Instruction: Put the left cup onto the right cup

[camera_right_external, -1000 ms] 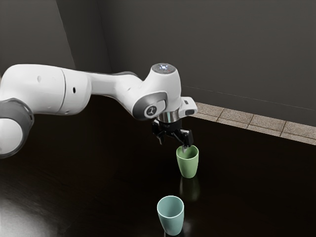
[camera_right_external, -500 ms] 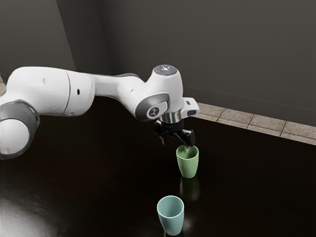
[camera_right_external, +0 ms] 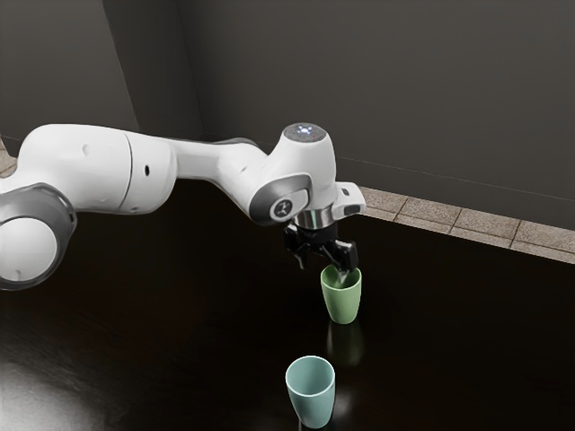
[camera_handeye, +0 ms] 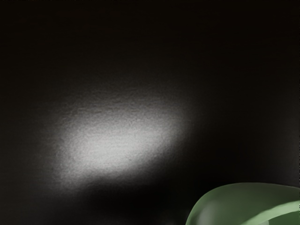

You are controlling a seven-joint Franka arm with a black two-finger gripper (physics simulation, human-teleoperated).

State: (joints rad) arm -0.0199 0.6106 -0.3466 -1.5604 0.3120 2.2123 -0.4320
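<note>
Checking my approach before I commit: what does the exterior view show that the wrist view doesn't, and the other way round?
Exterior view: the arm, with the gripper at the rim of the green cup, and the teal cup standing apart from it, nearer the camera. Wrist view: a pale glare patch on the dark table beyond the cup. Both: the green cup and the dark table.

Green cup (camera_handeye: 248, 206): blurred in the wrist view; a curved part is seen, and the rest is cut off by the frame edge.
Surface (camera_handeye: 117, 61): blurred in the wrist view.
Arm (camera_right_external: 90, 171): its base is cut off at the exterior view's left edge.
</note>
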